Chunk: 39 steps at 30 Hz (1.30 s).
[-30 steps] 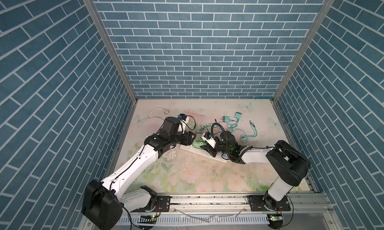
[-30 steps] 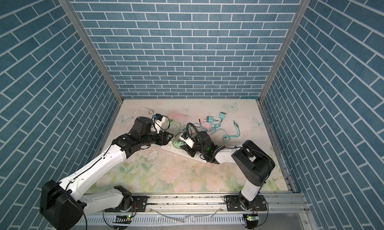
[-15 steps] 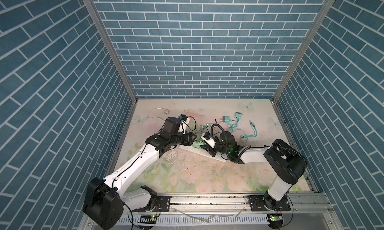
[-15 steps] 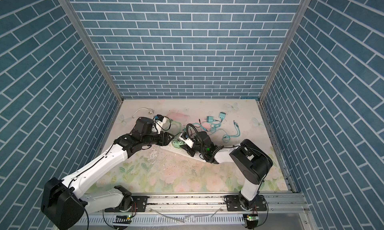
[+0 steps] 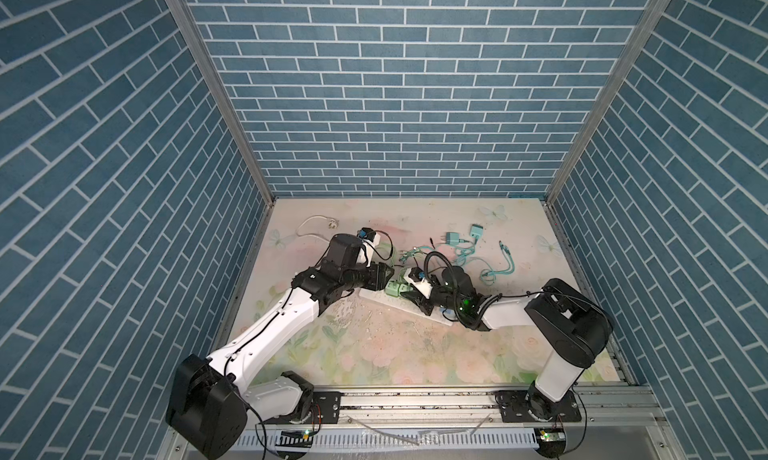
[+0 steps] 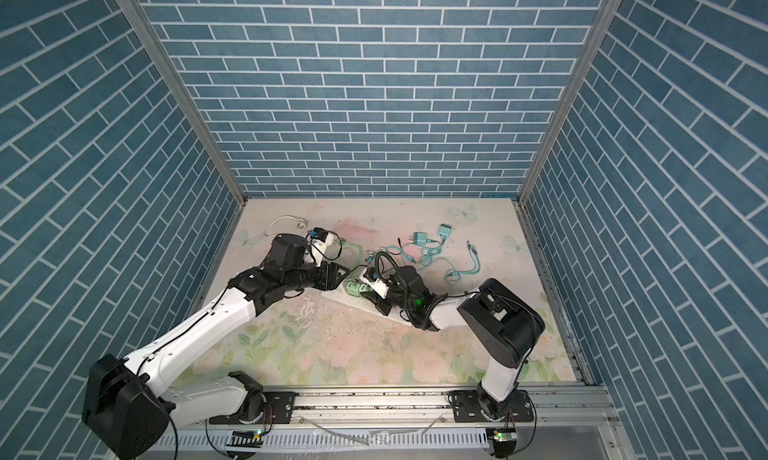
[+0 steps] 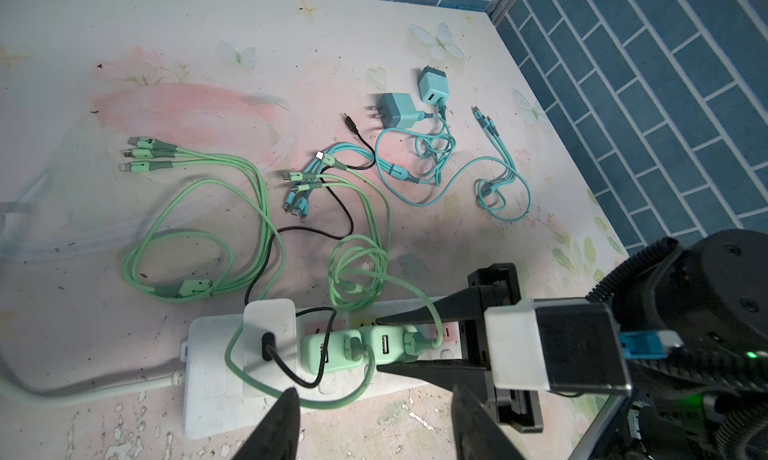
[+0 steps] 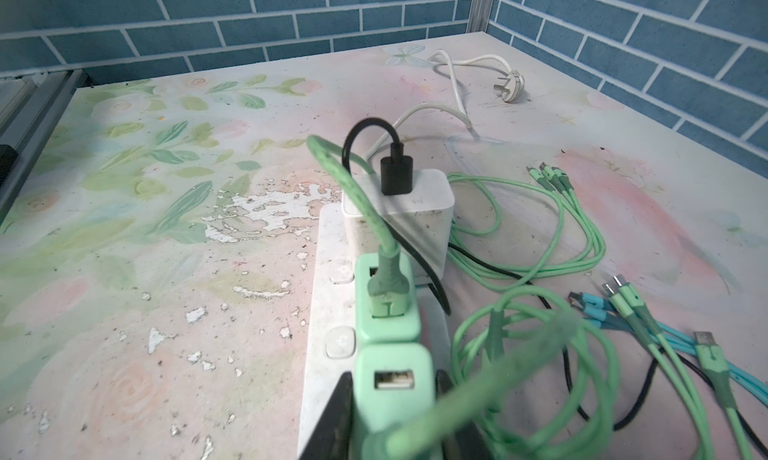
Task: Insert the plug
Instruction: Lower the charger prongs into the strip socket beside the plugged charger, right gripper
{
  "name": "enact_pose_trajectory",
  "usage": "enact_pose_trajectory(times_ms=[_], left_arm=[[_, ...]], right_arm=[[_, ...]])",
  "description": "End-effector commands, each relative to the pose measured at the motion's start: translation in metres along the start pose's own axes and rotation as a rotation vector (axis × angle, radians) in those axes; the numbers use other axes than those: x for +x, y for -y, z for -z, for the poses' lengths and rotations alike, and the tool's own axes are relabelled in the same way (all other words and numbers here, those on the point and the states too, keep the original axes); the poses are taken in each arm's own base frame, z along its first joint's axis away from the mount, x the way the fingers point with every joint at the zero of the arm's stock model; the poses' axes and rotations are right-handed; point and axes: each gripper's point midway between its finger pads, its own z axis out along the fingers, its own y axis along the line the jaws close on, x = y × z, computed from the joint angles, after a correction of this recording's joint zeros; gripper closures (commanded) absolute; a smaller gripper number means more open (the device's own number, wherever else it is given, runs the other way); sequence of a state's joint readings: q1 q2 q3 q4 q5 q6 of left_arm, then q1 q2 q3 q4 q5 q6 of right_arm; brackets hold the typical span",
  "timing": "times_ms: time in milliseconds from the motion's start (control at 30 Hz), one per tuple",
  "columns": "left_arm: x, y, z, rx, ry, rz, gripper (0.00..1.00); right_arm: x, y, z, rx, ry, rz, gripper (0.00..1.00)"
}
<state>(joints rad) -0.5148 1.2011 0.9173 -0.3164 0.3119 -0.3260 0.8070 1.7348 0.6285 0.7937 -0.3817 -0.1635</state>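
Observation:
The plug is a mint-green USB charger (image 8: 390,395) standing on the white power strip (image 8: 328,312), with a green cable running out of its near side. My right gripper (image 8: 392,420) is shut on it, one black finger on each side; the left wrist view shows the same grip on the plug (image 7: 384,345). A second green charger (image 8: 388,312) and a white charger (image 8: 399,212) sit further along the strip. My left gripper (image 7: 374,399) hangs open over the strip's front edge with nothing between its fingers. In both top views the grippers meet at the strip (image 5: 374,297) (image 6: 336,297).
Green, teal and black cables (image 7: 257,212) lie tangled behind the strip. Two teal chargers (image 7: 399,110) (image 7: 432,85) rest further back. The strip's white mains plug (image 8: 511,85) lies near the back left corner. Blue brick walls (image 5: 395,104) enclose the table on three sides.
The right arm's elbow has shifted slightly. Both grippers stay where they were at the strip.

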Motion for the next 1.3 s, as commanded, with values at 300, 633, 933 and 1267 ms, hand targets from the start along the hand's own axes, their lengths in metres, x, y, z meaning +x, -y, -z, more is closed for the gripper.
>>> enact_pose_trajectory(times_ms=[300, 633, 933, 1267], left_arm=[[-0.002, 0.002, -0.007, 0.029, 0.005, 0.012, 0.42], [-0.004, -0.004, -0.004, -0.003, 0.035, 0.005, 0.38], [-0.009, -0.023, 0.004, -0.112, 0.080, -0.008, 0.23], [-0.002, -0.081, 0.023, -0.357, 0.090, 0.053, 0.09]], right_arm=[[0.056, -0.024, -0.002, -0.058, -0.164, -0.045, 1.00], [0.084, -0.031, -0.003, -0.058, -0.228, -0.100, 1.00], [0.100, -0.033, -0.016, -0.057, -0.324, -0.123, 1.00], [0.091, -0.048, -0.038, -0.123, -0.368, -0.110, 1.00]])
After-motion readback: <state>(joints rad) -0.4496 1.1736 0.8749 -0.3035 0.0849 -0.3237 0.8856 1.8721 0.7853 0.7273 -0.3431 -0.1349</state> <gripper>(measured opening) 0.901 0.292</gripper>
